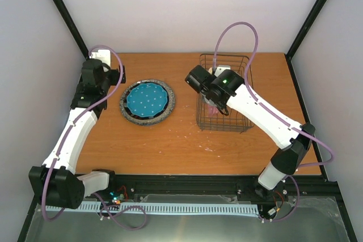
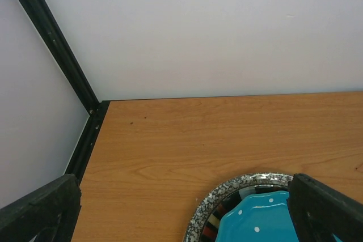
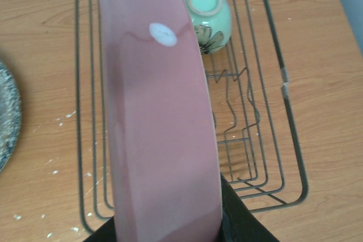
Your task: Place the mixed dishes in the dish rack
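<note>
Pink plate point(image 3: 159, 128) in right gripper point(image 3: 167, 228) (upright)

Heads up, your right wrist view is partly pink dotted plate point(image 3: 159, 134), cropped top and bottom, and it hides most of the right tool point(image 1: 214, 106). Left wrist view chops the teal dotted plate point(image 2: 255, 222) at the bottom.

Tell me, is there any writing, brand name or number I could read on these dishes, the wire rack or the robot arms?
None: no readable text in any view.
The pink plate shows only a white dot, the green bowl a dark flower drawing, the teal plate white dots.
The wire rack, left arm and right arm show no legible label.
</note>
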Controlling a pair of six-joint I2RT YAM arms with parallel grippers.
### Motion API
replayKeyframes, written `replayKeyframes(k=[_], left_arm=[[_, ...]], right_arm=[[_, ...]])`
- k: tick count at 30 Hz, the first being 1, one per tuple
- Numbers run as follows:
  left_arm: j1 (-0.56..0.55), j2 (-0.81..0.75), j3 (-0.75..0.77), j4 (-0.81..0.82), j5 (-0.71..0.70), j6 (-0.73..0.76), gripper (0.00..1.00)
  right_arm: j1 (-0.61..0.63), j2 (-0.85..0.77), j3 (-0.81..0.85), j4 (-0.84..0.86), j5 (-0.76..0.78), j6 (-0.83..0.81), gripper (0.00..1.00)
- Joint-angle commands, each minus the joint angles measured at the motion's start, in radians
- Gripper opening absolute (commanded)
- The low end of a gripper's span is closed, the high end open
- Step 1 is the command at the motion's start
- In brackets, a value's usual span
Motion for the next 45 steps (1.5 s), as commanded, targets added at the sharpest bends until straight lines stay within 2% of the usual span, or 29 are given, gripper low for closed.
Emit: replayKeyframes(k=[1, 7, 22, 31, 45], left_arm=[[-0.002, -0.033, -0.009, -0.003, -0.018, 0.0, 1.0], [-0.003, -0.036, -0.017, 0.0, -0.018, 0.004, 1.0], [-0.004, -0.027, -0.034, 0.013, -0.02, 0.014, 1.0], [-0.004, -0.027, -0.042, 0.012, -0.022, 0.019, 1.0], [-0.004, -0.03, -0.052, 0.018, -0.035, 0.029, 1.0]], right_arm=[[0.004, -0.08, -0.041, 0.046, 0.169, 0.115, 0.03], [0.002, -0.093, -0.135, 0.116, 0.156, 0.106, 0.03], [-0.041, -0.065, -0.162, 0.217, 0.092, 0.012, 0.03], [-0.058, -0.029, -0.239, 0.288, 0.022, -0.021, 0.03], [-0.064, 0.066, -0.222, 0.324, -0.054, -0.105, 0.03]])
